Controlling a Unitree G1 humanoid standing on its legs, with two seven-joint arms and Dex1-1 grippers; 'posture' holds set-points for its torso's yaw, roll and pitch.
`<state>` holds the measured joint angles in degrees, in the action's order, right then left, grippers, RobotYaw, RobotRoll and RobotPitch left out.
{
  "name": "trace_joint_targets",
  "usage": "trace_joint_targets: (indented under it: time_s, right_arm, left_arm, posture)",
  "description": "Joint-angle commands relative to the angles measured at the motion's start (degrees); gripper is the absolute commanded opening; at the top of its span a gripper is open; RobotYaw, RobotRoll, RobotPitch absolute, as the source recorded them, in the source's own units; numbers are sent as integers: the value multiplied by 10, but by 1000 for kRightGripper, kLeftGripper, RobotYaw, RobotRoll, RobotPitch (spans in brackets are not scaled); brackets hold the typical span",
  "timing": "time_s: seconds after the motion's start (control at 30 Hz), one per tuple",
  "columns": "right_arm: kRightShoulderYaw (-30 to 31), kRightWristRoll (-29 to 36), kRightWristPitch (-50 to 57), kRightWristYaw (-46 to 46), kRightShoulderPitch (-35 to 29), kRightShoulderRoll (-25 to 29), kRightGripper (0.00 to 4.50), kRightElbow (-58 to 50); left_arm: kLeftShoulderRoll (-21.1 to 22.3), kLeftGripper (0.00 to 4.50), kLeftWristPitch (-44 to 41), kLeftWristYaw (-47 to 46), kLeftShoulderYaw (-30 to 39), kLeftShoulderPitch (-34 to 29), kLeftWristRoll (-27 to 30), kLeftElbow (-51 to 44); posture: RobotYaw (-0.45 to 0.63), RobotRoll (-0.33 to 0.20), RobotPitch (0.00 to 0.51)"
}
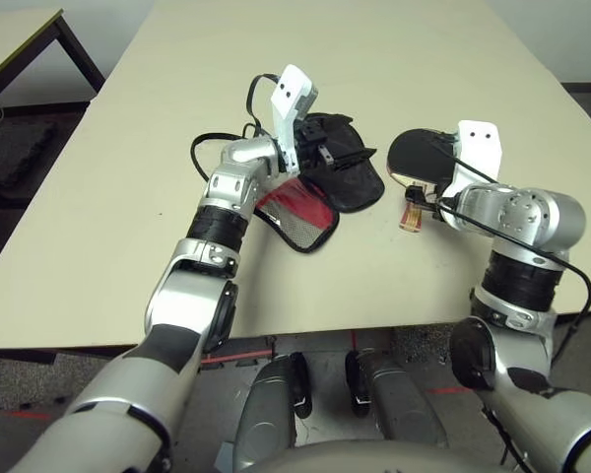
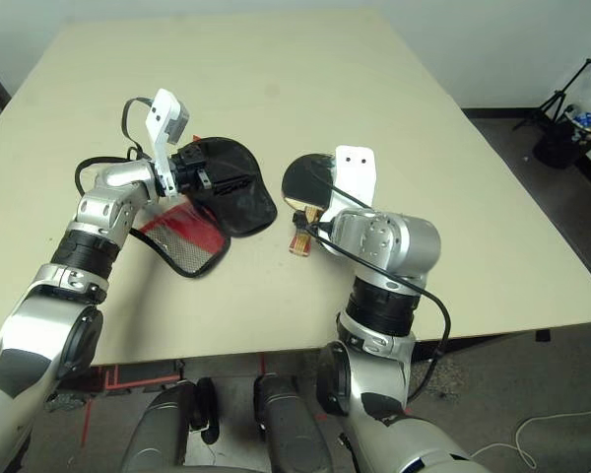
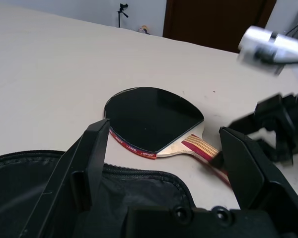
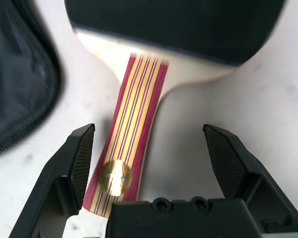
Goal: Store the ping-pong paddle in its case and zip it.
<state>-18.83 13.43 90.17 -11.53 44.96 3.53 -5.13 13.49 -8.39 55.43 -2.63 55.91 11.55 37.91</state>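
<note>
The paddle (image 4: 154, 59) lies flat on the table (image 1: 177, 128) beside the case (image 1: 325, 177). The right gripper (image 4: 149, 158), fingers spread, straddles its striped handle. The left gripper (image 3: 164, 168), also spread, hovers over the case's rim.

I am in a lab or studio workroom: my pale table (image 1: 128, 227) stands beside another desk (image 1: 20, 39), red tape marks the floor (image 1: 246, 353), and a camera tripod (image 2: 568, 84) trails loose cables (image 2: 542, 419).
</note>
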Motion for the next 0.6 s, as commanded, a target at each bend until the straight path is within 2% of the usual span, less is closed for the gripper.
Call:
trace_joint_targets:
  time_s: [0.03, 0.2, 0.3, 0.4, 0.6]
  right_arm:
    - [18, -13, -20, 17, 1, 1, 4484, 55]
    - [55, -30, -94, 43, 11, 24, 4484, 151]
    - [68, -34, -133, 73, 18, 61, 3996, 204]
    - [76, -33, -149, 96, 24, 83, 2981, 236]
    - [87, -40, -211, 133, 32, 130, 1225, 297]
  left_arm:
    - [0, 4500, -14, 0, -6, -13, 0, -22]
    - [5, 4500, -29, -8, -2, -27, 2, -45]
    - [9, 4500, -38, -11, -1, -36, 4, -60]
    - [13, 4500, -47, -15, 0, -46, 4, -72]
    - [12, 4500, -57, -24, 0, -55, 8, -86]
  posture:
    - [-240, 0, 163]
    - [-222, 0, 167]
    - [-218, 0, 168]
    - [-213, 0, 169]
    - [-215, 0, 178]
